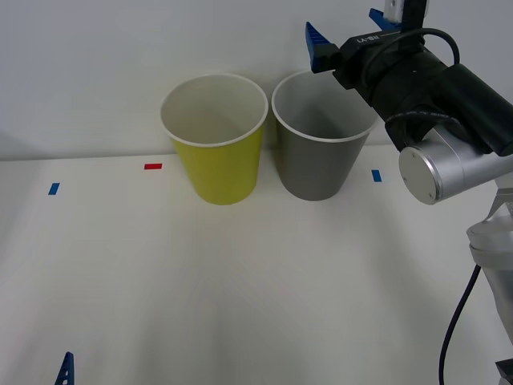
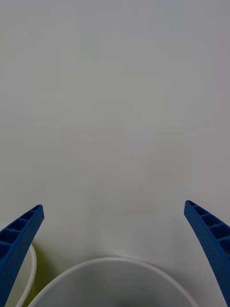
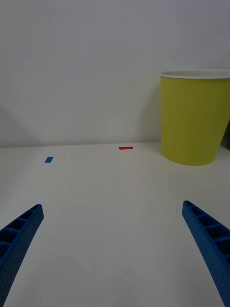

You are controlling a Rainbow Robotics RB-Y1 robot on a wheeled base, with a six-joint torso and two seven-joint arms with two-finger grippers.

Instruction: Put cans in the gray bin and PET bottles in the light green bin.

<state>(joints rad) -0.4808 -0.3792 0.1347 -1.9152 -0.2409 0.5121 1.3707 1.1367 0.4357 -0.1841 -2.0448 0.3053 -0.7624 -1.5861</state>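
Looking down from the front camera, I see two tapered round plastic wastebaskets standing upright, almost touching, at the far edge of a smooth white table, against a plain pale wall. The light green bin is on the left and the gray bin on the right; both have thin white rims and pale, smooth insides. My right gripper hovers above the far right part of the gray bin's rim, its ribbed blue fingers spread wide with nothing between them; in the right wrist view the gray bin's curved white rim lies directly under the gap, with a sliver of the green bin beside it. My left gripper sits low over the near left of the table, fingers likewise wide and empty, the light green bin well ahead of them. Small red tape and blue tape marks lie flat on the tabletop.
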